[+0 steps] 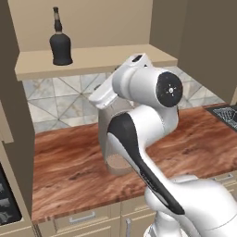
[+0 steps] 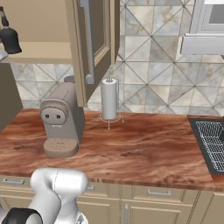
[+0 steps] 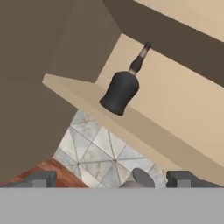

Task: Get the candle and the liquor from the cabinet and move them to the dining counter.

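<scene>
With the cabinet standing open, the liquor sits upright on its bare shelf, toward the left end and a little back from the front lip. Your hand is spread wide and holds nothing — the two fingertips stand well apart at the bottom of the hand view, below the shelf edge and well short of the bottle.

Step in hand, as I judge it: the reach for the liquor. Raise the hand until it clears the shelf lip, then go in level. Aim the fingers either side of the broad bell body, not the thin neck; the neck looks too slim for a steady hold. Close only once the body sits between the pads. Mind the open door hanging over the desk and the coffee machine below.

Hard to make out: no candle can be picked out on the shelf. The arm's own bulk covers the middle of the desk in the left base view, and the cabinet's upper part is cut off — whether a higher shelf exists, you cannot tell.
</scene>
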### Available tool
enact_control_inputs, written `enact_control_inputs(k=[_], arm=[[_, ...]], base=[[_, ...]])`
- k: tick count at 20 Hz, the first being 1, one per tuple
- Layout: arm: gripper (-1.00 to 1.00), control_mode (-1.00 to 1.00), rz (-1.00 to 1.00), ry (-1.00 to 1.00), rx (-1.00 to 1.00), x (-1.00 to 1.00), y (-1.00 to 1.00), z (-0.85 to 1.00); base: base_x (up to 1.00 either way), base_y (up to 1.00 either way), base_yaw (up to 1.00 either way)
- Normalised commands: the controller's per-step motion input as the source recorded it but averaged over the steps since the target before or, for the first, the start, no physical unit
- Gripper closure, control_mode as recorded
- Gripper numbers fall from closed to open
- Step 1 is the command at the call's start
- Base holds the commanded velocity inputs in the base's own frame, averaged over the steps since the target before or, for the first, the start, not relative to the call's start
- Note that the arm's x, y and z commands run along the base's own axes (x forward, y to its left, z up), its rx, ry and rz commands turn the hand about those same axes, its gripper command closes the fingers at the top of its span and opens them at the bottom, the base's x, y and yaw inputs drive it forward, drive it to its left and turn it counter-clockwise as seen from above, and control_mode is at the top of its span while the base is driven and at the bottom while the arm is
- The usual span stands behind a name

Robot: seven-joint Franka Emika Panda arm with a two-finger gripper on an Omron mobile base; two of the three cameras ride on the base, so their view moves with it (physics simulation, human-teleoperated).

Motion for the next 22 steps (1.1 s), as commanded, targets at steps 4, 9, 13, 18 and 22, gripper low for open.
enact_control_inputs(k=[4, 9, 13, 18, 22], arm=[[-1.00, -1.00, -0.09, 0.00, 0.03, 0.08, 0.35, 0.40], [-1.00, -1.00, -0.06, -0.02, 0.10, 0.00, 0.38, 0.16], [-1.00, -1.00, -0.02, -0.05, 0.24, 0.00, 0.02, 0.11], [-1.00, -1.00, 0.00, -0.10, 0.31, 0.03, -0.08, 0.04], [-1.00, -1.00, 0.00, -0.06, 0.27, 0.10, -0.08, 0.11]], base=[[0.00, 0.00, 0.00], [0.00, 0.00, 0.00], [0.00, 0.00, 0.00], [0.00, 0.00, 0.00], [0.00, 0.00, 0.00]])
